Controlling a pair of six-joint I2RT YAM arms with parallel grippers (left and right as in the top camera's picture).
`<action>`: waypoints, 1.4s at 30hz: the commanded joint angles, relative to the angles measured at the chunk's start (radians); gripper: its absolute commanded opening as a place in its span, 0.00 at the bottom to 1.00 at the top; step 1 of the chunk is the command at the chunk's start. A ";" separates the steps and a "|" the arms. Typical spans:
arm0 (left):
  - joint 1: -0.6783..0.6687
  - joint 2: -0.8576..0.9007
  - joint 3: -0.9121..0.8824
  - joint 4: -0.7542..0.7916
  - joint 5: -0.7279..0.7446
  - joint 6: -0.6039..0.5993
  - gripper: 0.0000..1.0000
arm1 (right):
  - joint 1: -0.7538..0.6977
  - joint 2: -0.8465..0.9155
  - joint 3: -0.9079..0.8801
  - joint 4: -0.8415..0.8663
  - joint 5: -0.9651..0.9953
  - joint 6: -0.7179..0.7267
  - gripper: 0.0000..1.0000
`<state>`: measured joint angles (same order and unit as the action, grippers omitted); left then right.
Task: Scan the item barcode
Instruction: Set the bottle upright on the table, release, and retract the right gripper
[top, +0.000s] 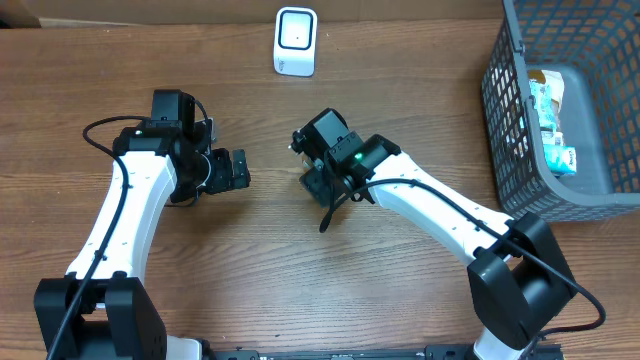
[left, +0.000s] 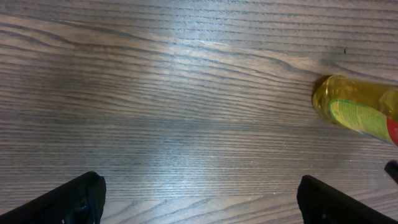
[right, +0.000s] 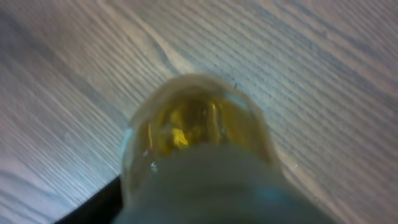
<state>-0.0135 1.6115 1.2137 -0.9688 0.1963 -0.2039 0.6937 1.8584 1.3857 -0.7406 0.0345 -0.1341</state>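
Directly beneath the right wrist camera, a clear plastic bottle of yellow liquid (right: 196, 134) filled most of the view, blurred by closeness, against the brown wood-grain table (top: 420, 80). From overhead the right gripper (top: 318, 186) sat right over it and hid it. Only a sliver of one dark finger showed at lower left, so I could not tell whether the jaws were clamped on the bottle or just straddling it. Judgement: step in hand was getting the bottle ready for the scan. Confirm a firm hold across the round body before scanning; the smooth curved wall looked likely to slip or roll.

Just to the left, the left gripper (left: 199, 186) hung with its fingers spread wide, nothing between them. Its camera caught the bottle on its side at the right edge, with a green-and-red label wrapped round it. No barcode was visible in any view. The label probably carries it, so the grip should leave the label bare.

Farther back, near the table's far edge, stood the white rounded-square scanner (top: 295, 41), well apart from the bottle. The carry should end with the label facing its dark window.

Far right: grey mesh basket (top: 497, 110) holding pale packets (top: 552, 105), apparently no part of this step.
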 joint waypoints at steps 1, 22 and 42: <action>0.002 0.005 0.014 0.001 -0.005 -0.006 0.99 | -0.003 -0.010 -0.005 0.029 0.009 -0.059 0.48; 0.002 0.005 0.014 0.001 -0.005 -0.006 1.00 | -0.003 -0.010 -0.005 0.118 -0.145 -0.628 0.47; 0.002 0.005 0.014 0.001 -0.005 -0.006 1.00 | -0.005 -0.073 0.321 0.028 -0.141 -0.319 1.00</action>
<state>-0.0135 1.6115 1.2137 -0.9688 0.1967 -0.2039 0.6937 1.8427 1.6409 -0.6933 -0.0975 -0.5541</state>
